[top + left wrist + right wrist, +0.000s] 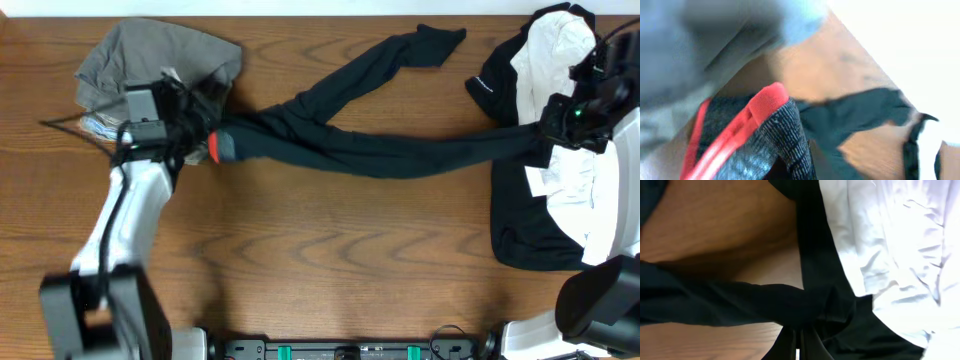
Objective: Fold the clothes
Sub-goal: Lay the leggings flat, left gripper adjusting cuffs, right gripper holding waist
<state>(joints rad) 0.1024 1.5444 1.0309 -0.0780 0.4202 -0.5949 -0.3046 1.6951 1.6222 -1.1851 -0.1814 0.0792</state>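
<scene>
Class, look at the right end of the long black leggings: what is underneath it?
A black-and-white top lies beneath the leggings there, white panels showing beside them. The part of the top directly under the leg is covered.

Brown wooden table (330,250) (bright beyond its edge).

The long black cloth leggings (400,150) look soft and matt, and their grey waistband with the red-orange edge (775,135) shows a fine ribbed knit. The brown wooden table (330,260) is smooth and strongly grained, with a light satin finish. The black-and-white sports top (560,200) has thin, smooth, crumpled white cloth, and the left arm's white casing (125,215) looks like glossy plastic.
</scene>
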